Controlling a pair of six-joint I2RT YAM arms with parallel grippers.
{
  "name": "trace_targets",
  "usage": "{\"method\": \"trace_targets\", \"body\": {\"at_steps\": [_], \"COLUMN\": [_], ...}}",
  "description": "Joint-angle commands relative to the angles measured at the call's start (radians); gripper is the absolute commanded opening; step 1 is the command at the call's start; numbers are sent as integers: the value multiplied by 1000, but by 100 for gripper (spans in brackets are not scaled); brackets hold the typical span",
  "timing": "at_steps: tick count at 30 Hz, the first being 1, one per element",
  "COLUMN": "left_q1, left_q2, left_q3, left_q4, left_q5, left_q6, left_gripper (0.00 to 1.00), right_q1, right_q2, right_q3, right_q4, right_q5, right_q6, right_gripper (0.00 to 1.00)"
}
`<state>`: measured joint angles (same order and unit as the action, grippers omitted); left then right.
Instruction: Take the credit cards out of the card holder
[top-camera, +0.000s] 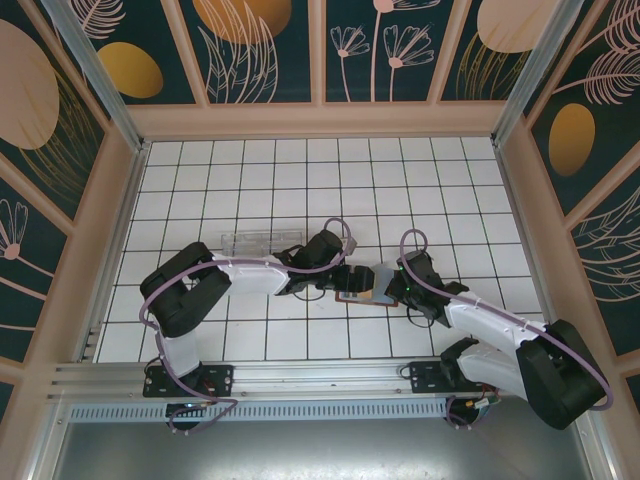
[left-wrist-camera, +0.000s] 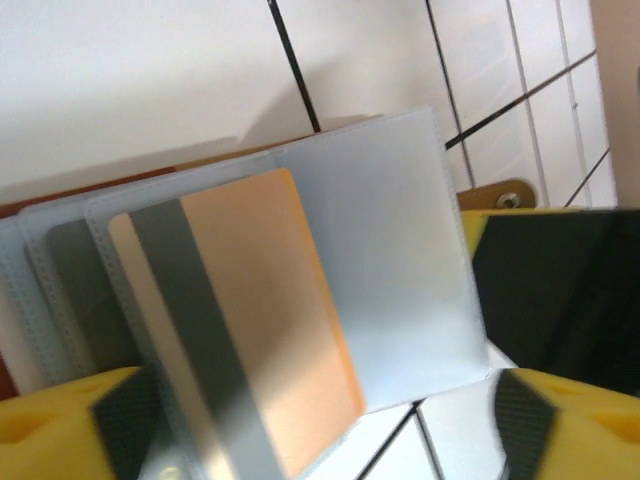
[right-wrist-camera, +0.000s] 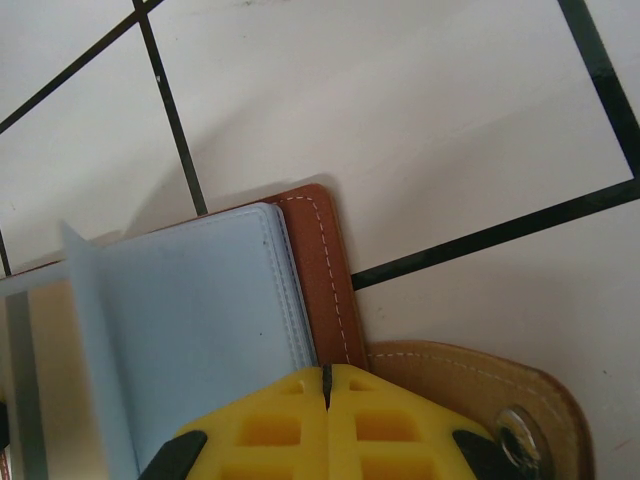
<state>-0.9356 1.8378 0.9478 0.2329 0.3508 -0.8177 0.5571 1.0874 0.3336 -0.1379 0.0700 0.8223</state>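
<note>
Card holder (top-camera: 355, 293) lies open on the tiled surface (top-camera: 250, 180), mid-surface between the two hands. The left hand (top-camera: 318, 285) is over its left half and the right hand (top-camera: 385, 285) is on its right edge. A clear plastic box (top-camera: 262, 240) sits behind the left arm, apart from all this.

Key relation, from the left wrist view: an orange card (left-wrist-camera: 260, 320) with a grey stripe lies in the holder's clear sleeves (left-wrist-camera: 400, 250). Its long axis points roughly at the left hand (left-wrist-camera: 320, 425), a bit skewed to one side. The near short end sits between the yellow fingers (left-wrist-camera: 40, 425). We judge the left hand the one placed to pull it, straight back along that axis. We cannot tell whether the near end is free of the sleeve. A darker card (left-wrist-camera: 80, 290) shows in a sleeve behind.

Left hand: fingers wide apart, one on each side of the card, gripping nothing; contact with the card is not clear.

Right hand (right-wrist-camera: 327, 400): fingers fully together, tips on the brown cover (right-wrist-camera: 325, 270) where the snap tab (right-wrist-camera: 470, 385) joins it. It looks like it is pinning the holder down. Whether it pinches or only presses, we cannot tell.
</note>
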Motion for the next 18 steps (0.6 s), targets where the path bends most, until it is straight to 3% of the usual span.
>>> {"method": "trace_targets", "body": {"at_steps": [1,11,14,18], "left_q1": [-6,-6,-1,2], "left_q2": [-32,-118,-167,-160], "left_q3": [-8,19,13,5], "left_q4": [8,-165,-199,-172], "left_q5": [8,-163,-223,-208], "left_q6": [12,68,81,83], "left_gripper": [94,90,86,70], "right_q1": [-4,-4,-4,-5], "right_q2": [13,-96,-164,-180], "right_q3": [-21,25,57,99], "right_q4": [-43,-151,-186,-164], "right_q5": [-19,62,87,39], "right_q6": [12,5,-12,-49], "right_gripper": [3,7,10,11]}}
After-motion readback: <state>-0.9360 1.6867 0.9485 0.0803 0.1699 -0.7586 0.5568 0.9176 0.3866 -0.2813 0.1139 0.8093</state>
